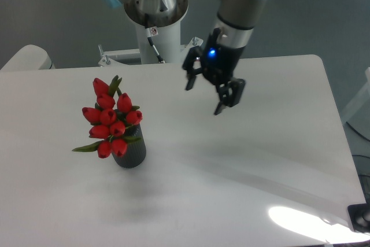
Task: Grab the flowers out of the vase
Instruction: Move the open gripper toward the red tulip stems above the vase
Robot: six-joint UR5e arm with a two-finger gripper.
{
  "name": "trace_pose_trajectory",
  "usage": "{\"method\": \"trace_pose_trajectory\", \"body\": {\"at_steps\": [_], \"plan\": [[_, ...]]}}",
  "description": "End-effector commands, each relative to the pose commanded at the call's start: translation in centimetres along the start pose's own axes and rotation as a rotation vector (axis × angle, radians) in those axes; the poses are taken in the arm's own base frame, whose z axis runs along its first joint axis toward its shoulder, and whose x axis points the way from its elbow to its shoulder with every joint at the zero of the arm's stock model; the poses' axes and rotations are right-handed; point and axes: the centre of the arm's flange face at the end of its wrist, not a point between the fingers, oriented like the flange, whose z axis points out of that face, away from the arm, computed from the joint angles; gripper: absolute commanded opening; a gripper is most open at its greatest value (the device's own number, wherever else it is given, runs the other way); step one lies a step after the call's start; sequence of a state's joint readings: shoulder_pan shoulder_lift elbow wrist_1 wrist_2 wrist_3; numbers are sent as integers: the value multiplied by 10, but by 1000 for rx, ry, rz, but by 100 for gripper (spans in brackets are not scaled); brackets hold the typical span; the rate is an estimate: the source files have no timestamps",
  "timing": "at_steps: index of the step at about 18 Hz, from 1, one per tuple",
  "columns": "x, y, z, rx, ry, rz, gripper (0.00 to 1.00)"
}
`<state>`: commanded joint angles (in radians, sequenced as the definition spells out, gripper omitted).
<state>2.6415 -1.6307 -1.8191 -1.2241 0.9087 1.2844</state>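
- Flowers [111,121] stood in vase [130,153], left-centre of table [243,160], buds massed above and left of the mouth, whole bunch leaning up-left
- Vase upright, dark, ribbed, only its lower right side visible; mouth fully hidden under buds and leaves
- Gripper [204,98] hung in the air right of the bunch, well apart from it, nothing between the fingers, jaws spread wide
- Judged light: small artificial-looking bunch, no real load for the arm
- Buds probably soft and squashable, smooth-skinned too, so a poor place to clamp; likely to slip or deform
- Leaves floppy, one [87,147] stuck out low on the left; no use as a hold
- Stems the stiffest part, but hidden; can't tell how much stem showed between buds and vase rim
- Best bet: closed around the bunch low, just above the rim, where stems gather, approached from the side or steeply angled
- Failing that, pinched across the middle of the bud cluster with moderate force, squash accepted
- Vase also looked light and unfixed; friction of stems in the mouth could have dragged it up or tipped it with the lift
- Straight pull along the bunch's lean judged safer than a vertical yank
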Motion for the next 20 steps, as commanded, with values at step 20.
{"method": "trace_pose_trajectory", "body": {"at_steps": [20], "plan": [[55, -9, 64, 220, 100, 125, 100]]}}
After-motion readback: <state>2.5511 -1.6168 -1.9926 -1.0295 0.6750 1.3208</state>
